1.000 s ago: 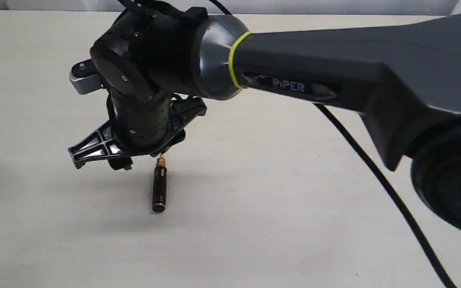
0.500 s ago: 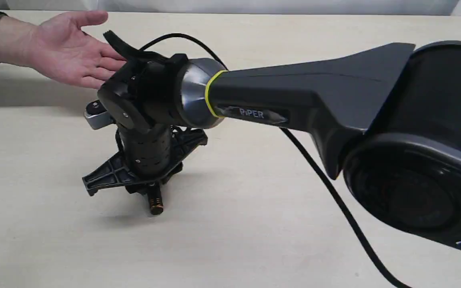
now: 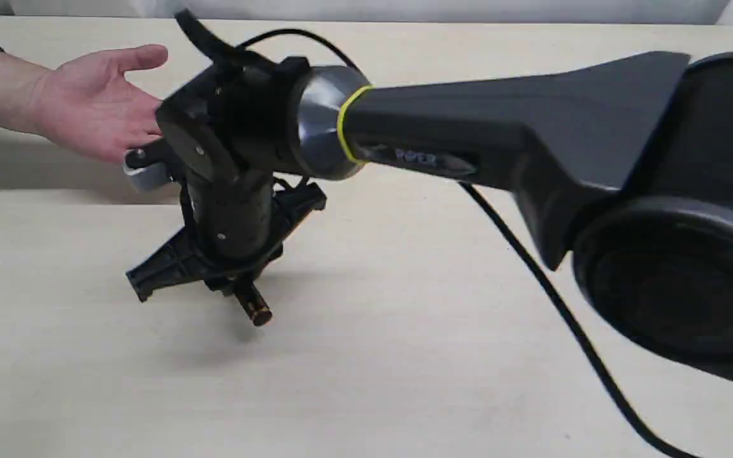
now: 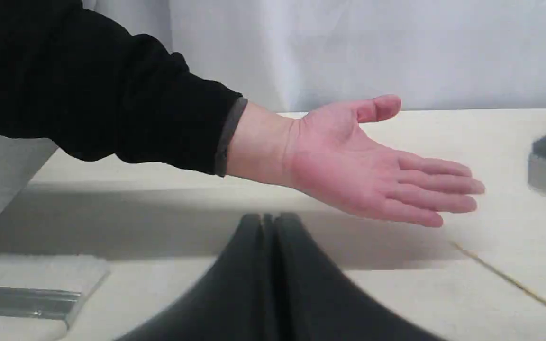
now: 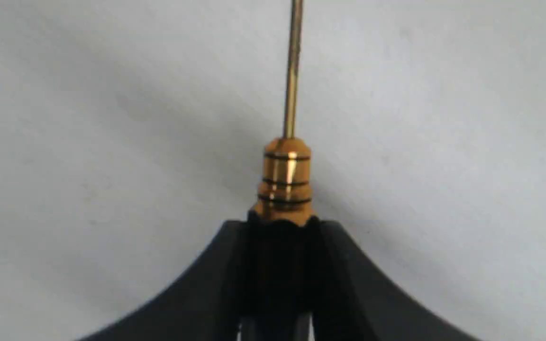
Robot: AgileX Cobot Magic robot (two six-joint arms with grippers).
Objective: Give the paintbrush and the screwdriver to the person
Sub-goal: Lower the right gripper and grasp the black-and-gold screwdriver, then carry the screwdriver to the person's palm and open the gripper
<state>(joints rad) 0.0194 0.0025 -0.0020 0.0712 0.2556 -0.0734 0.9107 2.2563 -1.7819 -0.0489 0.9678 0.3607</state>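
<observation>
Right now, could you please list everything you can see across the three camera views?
screwdriver: one, black handle with gold rings, thin shaft; clamped in the right gripper, apparently lifted off the table.
paintbrush: one, pale bristles, silver ferrule; lying on the table near the left gripper.
table: one, pale wood tone; under everything.
cable: one, black; trailing from the right arm.
backdrop: one, white; behind the table.
person's hand: one, bare, dark sleeve; open, palm up, at far left.
right gripper: one, black; shut on the screwdriver.
left gripper: one, black; shut, holding nothing.
</observation>
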